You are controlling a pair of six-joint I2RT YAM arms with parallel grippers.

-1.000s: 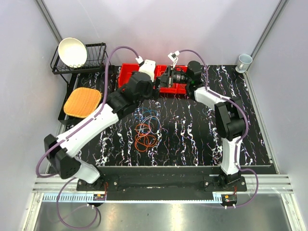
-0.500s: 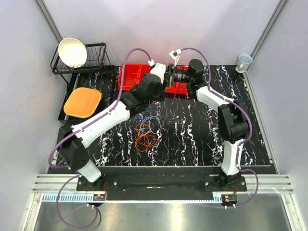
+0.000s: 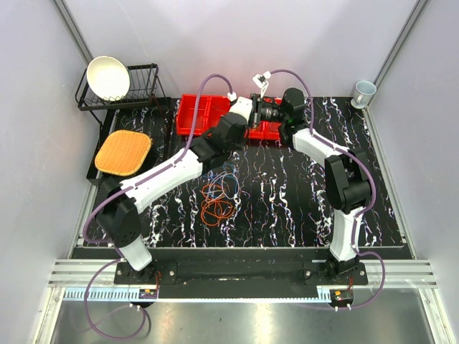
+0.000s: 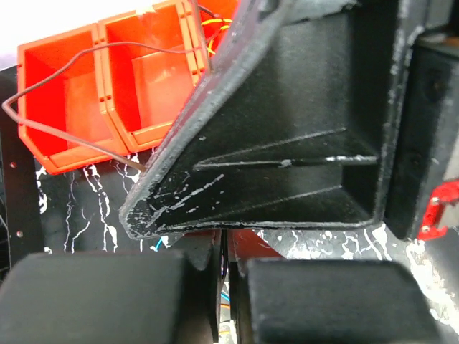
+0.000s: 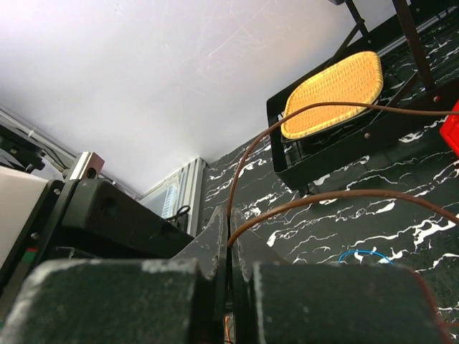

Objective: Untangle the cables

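One brown cable (image 5: pixel 337 192) clamped in the right gripper (image 5: pixel 228 247) at the red bins (image 3: pixel 197 115); left gripper (image 4: pixel 224 287) fingers pressed together.

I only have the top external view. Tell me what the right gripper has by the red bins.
Observer: The right gripper is shut on a thin brown cable; two strands leave its fingers.
Operator: Now the other arm.
Observer: The left gripper is shut; whether it pinches anything, I cannot tell.
Operator: Trace the cable.
Observer: In the left wrist view a thin dark strand loops across the red bins.
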